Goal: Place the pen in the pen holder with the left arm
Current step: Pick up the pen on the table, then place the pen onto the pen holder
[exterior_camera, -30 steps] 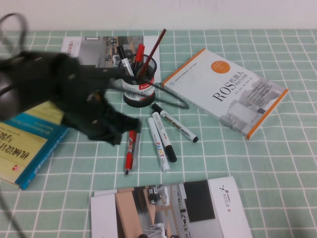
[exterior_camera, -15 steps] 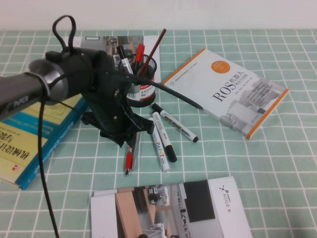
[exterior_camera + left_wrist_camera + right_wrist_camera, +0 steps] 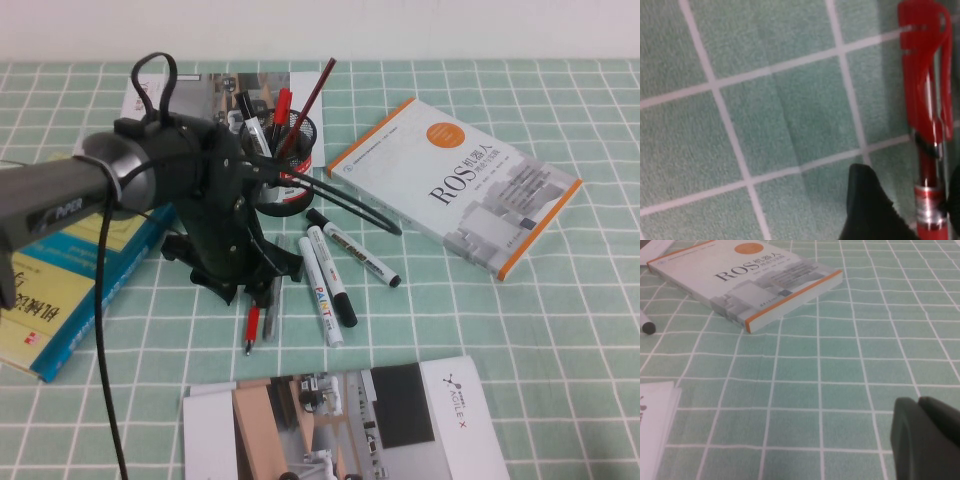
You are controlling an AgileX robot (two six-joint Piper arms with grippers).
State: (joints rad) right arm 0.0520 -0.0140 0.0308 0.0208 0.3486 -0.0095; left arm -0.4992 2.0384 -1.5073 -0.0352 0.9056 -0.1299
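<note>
The red pen lies on the green checked cloth beside a grey pen; its upper half is hidden under my left arm. In the left wrist view the pen lies between the two black fingertips of my left gripper, which is open and low over it, with a gap on one side. In the high view the left gripper is down on the pens. The black mesh pen holder stands just behind, with several pens in it. My right gripper is shut and empty above bare cloth.
Three white markers lie right of the pens. A ROS book lies at the right, a blue-and-yellow book at the left, a booklet at the front and another behind the holder.
My left arm has swung in from the left and come down over the red and grey pens; the red pen's lower end has shifted slightly left.
</note>
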